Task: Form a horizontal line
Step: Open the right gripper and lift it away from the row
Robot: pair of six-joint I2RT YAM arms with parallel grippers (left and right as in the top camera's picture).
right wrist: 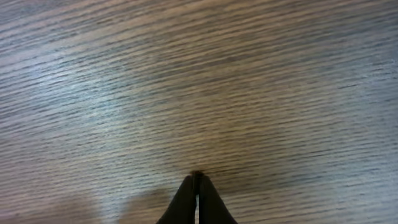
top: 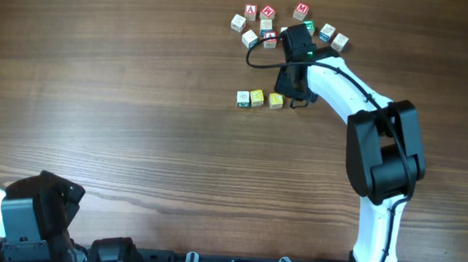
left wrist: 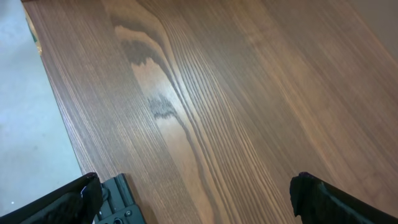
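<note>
The horizontal line point(top: 258, 98) is a short row of three small cubes in the overhead view: a white cube with a green mark point(top: 243, 99) at the left, then two yellow cubes point(top: 258, 97) point(top: 276, 100). My right gripper point(top: 296, 96) hangs just right of the row's right end. In the right wrist view its fingers point(right wrist: 196, 177) are shut with nothing between them, tips near bare wood, and no cube shows. My left gripper point(left wrist: 193, 186) is open and empty, parked at the table's front left point(top: 30, 212).
A loose cluster of lettered white cubes point(top: 266, 22) lies behind the row at the back of the table, partly hidden by the right arm point(top: 345, 81). The table's left edge point(left wrist: 56, 112) shows in the left wrist view.
</note>
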